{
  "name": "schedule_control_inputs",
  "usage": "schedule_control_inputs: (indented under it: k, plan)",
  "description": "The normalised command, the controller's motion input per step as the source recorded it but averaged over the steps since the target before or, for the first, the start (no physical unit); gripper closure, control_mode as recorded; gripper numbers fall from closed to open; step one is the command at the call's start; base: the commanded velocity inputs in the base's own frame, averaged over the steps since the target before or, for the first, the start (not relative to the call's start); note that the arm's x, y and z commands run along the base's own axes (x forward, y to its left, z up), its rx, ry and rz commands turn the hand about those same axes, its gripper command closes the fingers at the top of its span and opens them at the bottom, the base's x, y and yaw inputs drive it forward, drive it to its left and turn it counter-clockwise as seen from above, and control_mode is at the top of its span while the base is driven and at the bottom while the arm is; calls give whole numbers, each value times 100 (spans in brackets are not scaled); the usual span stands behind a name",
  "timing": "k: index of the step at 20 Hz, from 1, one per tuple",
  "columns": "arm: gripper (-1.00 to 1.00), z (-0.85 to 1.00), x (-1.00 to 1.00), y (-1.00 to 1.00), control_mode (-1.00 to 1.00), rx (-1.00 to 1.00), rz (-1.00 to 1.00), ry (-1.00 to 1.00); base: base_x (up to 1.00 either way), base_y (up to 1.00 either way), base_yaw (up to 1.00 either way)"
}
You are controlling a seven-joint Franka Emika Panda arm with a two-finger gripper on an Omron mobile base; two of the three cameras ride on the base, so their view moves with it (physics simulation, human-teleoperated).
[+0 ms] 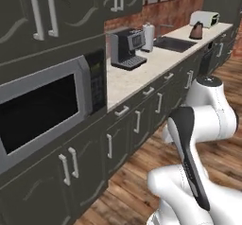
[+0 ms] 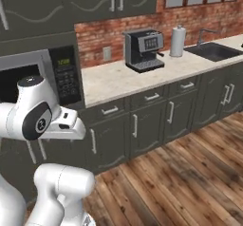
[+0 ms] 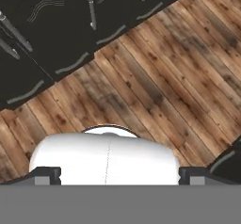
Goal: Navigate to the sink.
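The sink [image 1: 174,43] is a dark recessed basin set in the pale counter, far along it to the right. It also lies at the right edge of the right base view as the sink [image 2: 216,51], with its angular faucet [image 2: 204,32] behind it. My arm is folded close over the base, well short of the sink. In the hand view my gripper [image 3: 120,176] points down at the wooden floor, open, its two fingertips [image 3: 47,175] wide apart with nothing between them.
A black coffee machine [image 1: 126,49] and a paper towel roll [image 1: 148,36] stand on the counter [image 1: 142,73] before the sink. A kettle [image 1: 196,30] and toaster [image 1: 204,18] sit beyond it. A microwave [image 1: 42,106] is close on the left. Wooden floor [image 2: 190,173] runs alongside the dark cabinets.
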Motion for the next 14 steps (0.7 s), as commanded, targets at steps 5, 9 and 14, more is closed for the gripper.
schedule_control_inputs:
  k: [5, 9, 14]
  plan:
    - [-100, 0, 0, 0, 100, 0, 0, 0, 100, -36, -27]
    - [-100, 0, 0, 0, 100, 0, 0, 0, 100, -44, -11]
    - [-100, 0, 0, 0, 100, 0, 0, 0, 100, -58, -3]
